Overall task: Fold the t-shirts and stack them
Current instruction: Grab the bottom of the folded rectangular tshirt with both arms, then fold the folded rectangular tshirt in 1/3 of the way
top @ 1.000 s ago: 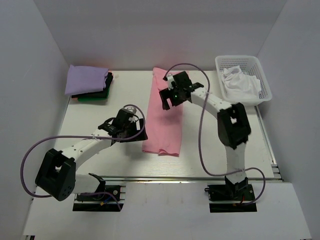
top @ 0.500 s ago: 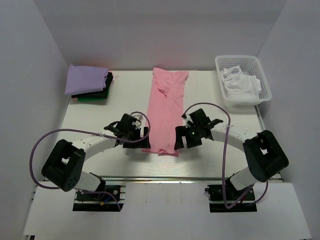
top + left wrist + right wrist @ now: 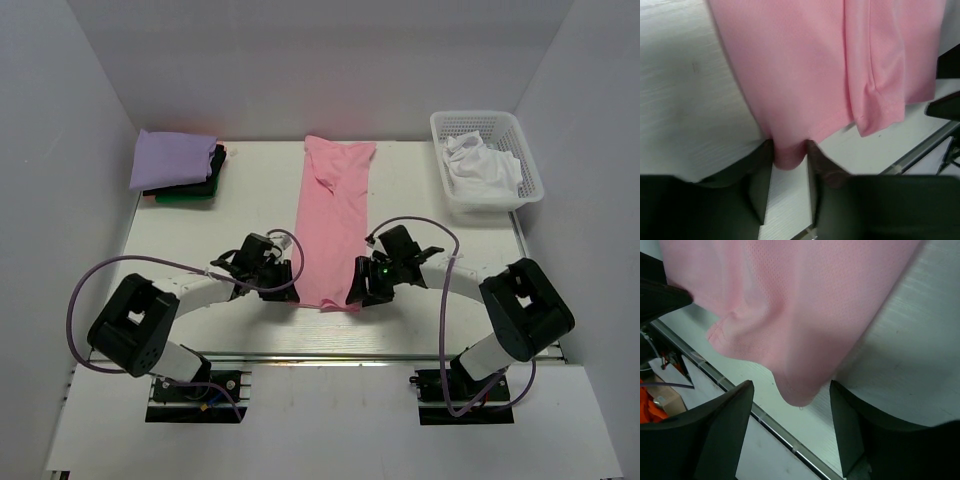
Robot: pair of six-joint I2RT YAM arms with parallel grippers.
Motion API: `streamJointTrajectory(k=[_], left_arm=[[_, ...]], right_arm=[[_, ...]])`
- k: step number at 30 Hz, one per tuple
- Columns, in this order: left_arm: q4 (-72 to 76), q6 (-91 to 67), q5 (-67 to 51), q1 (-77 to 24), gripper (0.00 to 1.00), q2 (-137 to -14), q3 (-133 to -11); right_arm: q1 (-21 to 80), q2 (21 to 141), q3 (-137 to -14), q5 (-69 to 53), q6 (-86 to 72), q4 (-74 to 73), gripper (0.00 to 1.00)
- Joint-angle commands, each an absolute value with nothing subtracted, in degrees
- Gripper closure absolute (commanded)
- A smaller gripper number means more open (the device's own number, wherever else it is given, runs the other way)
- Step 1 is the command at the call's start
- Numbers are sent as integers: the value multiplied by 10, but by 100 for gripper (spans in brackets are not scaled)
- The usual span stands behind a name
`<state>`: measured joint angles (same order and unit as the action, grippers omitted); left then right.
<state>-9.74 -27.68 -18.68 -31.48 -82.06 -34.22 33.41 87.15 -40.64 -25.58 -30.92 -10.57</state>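
The pink t-shirt [image 3: 335, 215] lies mid-table as a long narrow strip running near to far. It looks folded lengthwise already, with the crosswise folds and the stacking left to do. At its near left corner the left gripper [image 3: 789, 147] is narrow, pinching the cloth. At the near right corner the right gripper [image 3: 791, 387] stands wide around the cloth without gripping it. At far left a folded lavender t-shirt [image 3: 172, 160] tops a stack. At far right a white basket [image 3: 487, 119] holds white cloth.

The table [image 3: 420, 215] carries pink tee [image 3: 335, 215], folded stack [image 3: 175, 162], basket [image 3: 480, 114].
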Motion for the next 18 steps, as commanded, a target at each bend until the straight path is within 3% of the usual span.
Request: streamJointTrajectory(k=[1, 4, 5, 6, 18], left_arm=[[-96, -278, -208, -322, 64, -843, -330], [-73, -273, -240, -322, 74, -857, -330], [-73, -272, -240, -322, 94, -857, -330], [-87, -272, -240, -322, 100, -857, -337], [-191, -255, -369, -327, 100, -766, -332]], right_arm=[[333, 881, -394, -244, -331, -81, 43], [331, 894, -391, -236, -333, -61, 66], [331, 897, -392, -236, -333, -60, 82], [331, 896, -395, -237, -330, -62, 100], [336, 765, -370, -299, -280, -222, 100]])
